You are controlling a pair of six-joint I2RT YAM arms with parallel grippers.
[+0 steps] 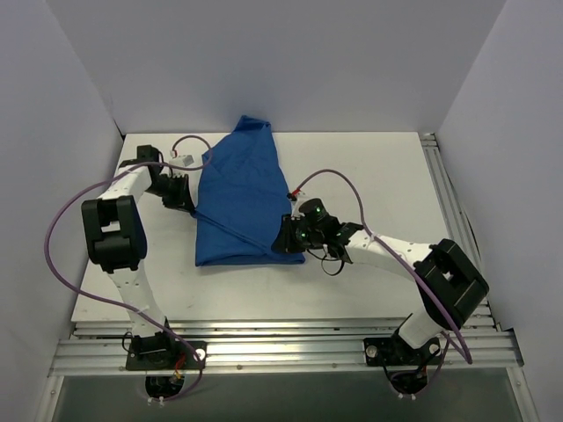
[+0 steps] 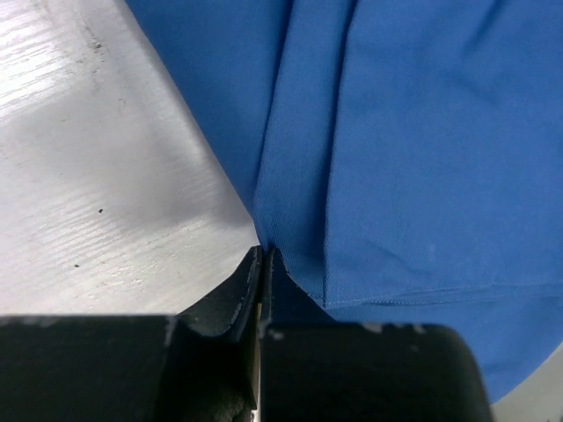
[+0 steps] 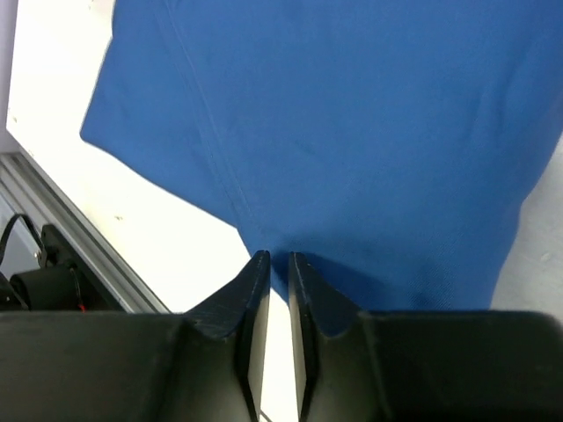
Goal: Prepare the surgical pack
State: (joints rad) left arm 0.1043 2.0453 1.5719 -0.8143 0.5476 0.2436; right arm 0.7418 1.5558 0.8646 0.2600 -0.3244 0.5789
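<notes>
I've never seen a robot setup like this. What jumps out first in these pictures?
A big blue cloth lies folded in the middle of the white table, vivid against everything else. Two white-and-black arms flank it: the left gripper is shut on its left edge, the right gripper sits nearly closed at its near right corner.

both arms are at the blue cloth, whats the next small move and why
Probably close the right gripper fully on the edge of the blue drape: a slim gap shows between its fingers, while the left gripper looks shut on the opposite edge. Then both could lift.
</notes>
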